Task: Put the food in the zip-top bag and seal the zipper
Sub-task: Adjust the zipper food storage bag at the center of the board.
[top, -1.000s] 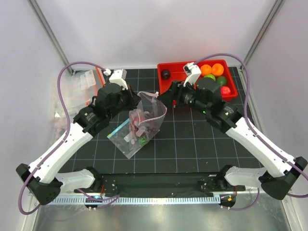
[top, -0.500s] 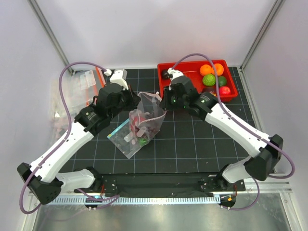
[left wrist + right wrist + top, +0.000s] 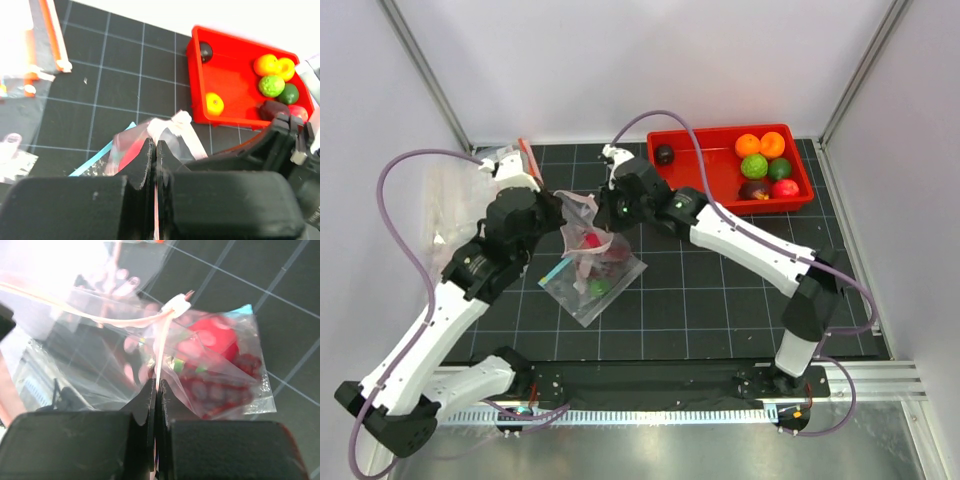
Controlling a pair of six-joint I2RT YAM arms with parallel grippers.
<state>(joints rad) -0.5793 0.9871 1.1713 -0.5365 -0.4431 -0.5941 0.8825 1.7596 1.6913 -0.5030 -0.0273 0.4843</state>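
White walls close in a black rubbery mat ruled with a pale grid. Seen from above, 2 white-and-black arms meet over the zip-top bag (image 3: 588, 262), a limp, clear, dotted pouch whose bottom rests on the mat while its mouth is lifted between them. The left gripper (image 3: 560, 208) and the right gripper (image 3: 608, 218) each sit at the zipper (image 3: 582, 206), a narrow pinkish strip. Inside the pouch are a red round fruit (image 3: 590, 241) and something green. A plain clear bag with a teal strip (image 3: 563, 271) lies flat beneath it. A glossy red plastic tray (image 3: 712, 134) at the far right holds 2 orange balls, 2 green ones, a dark fruit (image 3: 664, 154) and others. Crinkled clear bags (image 3: 468, 190) lie piled at the far left.

From the left wrist, the matte black fingers (image 3: 147, 155) are pressed together, clamped on the pink strip, which rises in a crumpled fold just beyond them.

From the right wrist, the fingers are likewise pinched together on the strip, which runs up to a small white slider (image 3: 177, 304). Through the shiny film show the smooth red fruit and a knobbly grape bunch (image 3: 225, 390).
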